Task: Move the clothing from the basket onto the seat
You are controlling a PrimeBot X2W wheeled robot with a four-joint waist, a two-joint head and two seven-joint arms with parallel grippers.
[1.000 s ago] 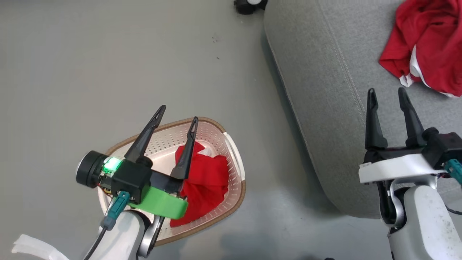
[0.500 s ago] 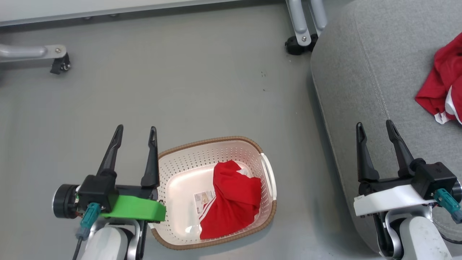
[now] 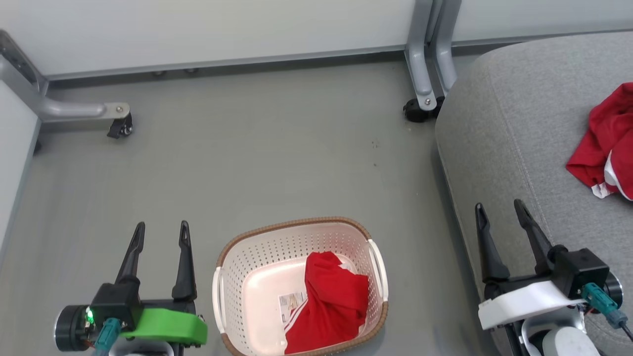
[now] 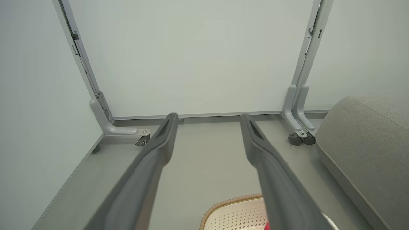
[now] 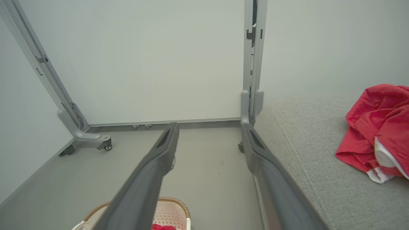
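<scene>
One red piece of clothing (image 3: 329, 306) with white stripes lies bunched in the cream perforated basket (image 3: 292, 222) on the floor, beside a paper label. A second red garment (image 3: 606, 143) rests on the grey seat (image 3: 514, 133) at the right. My left gripper (image 3: 162, 228) is open and empty over the floor, just left of the basket. My right gripper (image 3: 498, 206) is open and empty over the seat's near edge. In the left wrist view the left gripper (image 4: 208, 116) points at the wall, with the basket's rim (image 4: 230, 204) below. The right wrist view has the right gripper (image 5: 209, 126) beside the seat (image 5: 303, 153) and its garment (image 5: 377, 127).
White wall panels stand behind on grey metal legs with castors, one leg (image 3: 118, 126) at the back left, another (image 3: 420, 109) against the seat's far corner. Grey floor (image 3: 277, 158) lies between the basket and the panels.
The head camera has tilted up, so the whole picture shifted down. My left gripper has come off from above the basket to its left side. Both grippers stayed open.
</scene>
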